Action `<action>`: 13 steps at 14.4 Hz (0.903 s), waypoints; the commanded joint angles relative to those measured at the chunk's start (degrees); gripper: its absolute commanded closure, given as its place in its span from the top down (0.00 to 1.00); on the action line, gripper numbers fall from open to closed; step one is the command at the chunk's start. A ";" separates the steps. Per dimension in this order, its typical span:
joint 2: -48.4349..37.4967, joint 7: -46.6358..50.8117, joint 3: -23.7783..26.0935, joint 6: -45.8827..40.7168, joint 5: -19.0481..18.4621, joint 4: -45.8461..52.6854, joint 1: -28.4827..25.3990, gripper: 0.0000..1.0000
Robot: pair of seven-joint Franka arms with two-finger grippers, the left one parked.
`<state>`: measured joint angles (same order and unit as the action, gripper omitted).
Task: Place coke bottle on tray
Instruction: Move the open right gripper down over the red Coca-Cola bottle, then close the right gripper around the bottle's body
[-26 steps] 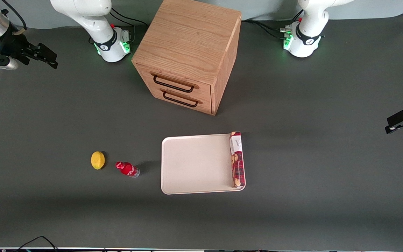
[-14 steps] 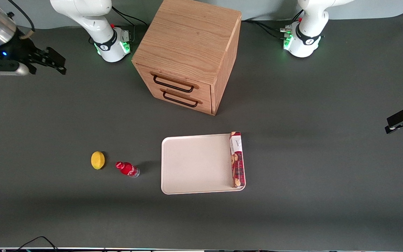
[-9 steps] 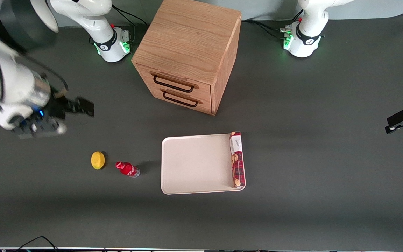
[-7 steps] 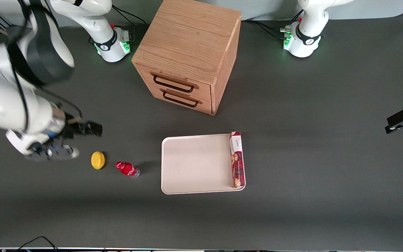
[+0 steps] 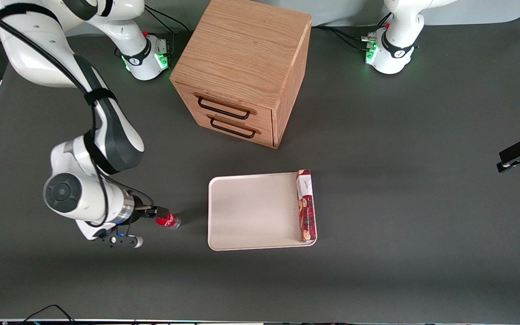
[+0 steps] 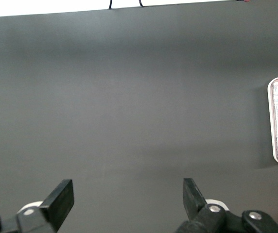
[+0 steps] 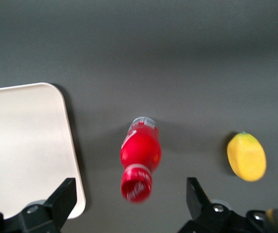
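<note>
Two steps remained, grasp and transfer; I judged this the approach. My gripper (image 5: 163, 212) hovered over the bottle (image 5: 168, 220), its fingers (image 7: 61, 200) spread wide with the red cap between them but clear of both. The bottle stood on the table (image 5: 377, 271), just beside the tray (image 5: 251, 212) and not on it. Next I would need to descend, centre on the body below the cap, close, then lift and carry it onto the tray's bare floor, clear of the cookie box (image 5: 306, 205) lying along the tray's edge toward the parked arm.

The wrist view showed the open gap and the lemon (image 7: 246, 157) near the bottle; from the front the arm hid the lemon entirely. Only the front view showed the cabinet (image 5: 242, 72).
</note>
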<state>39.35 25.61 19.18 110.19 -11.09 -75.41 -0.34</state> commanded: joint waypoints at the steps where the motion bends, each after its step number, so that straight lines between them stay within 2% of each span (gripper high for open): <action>1: -0.07 3.30 0.42 3.62 -2.71 -3.07 0.08 1.00; 2: -0.07 3.40 0.42 4.42 -2.89 -3.95 0.08 0.94; 3: 0.02 3.31 0.42 4.51 -2.89 -4.04 0.08 0.53; 4: 0.20 3.40 0.42 4.42 -2.89 -4.04 0.08 0.20; 5: 0.46 3.40 0.42 4.42 -2.89 -4.13 -0.01 0.01; 10: -0.24 2.43 0.42 3.72 -2.89 -3.96 -0.27 0.00; 13: -2.17 2.08 1.73 -2.84 -2.89 -1.42 -0.28 0.00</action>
<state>39.84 27.04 19.61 112.26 -12.81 -78.43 -0.48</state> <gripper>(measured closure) 0.661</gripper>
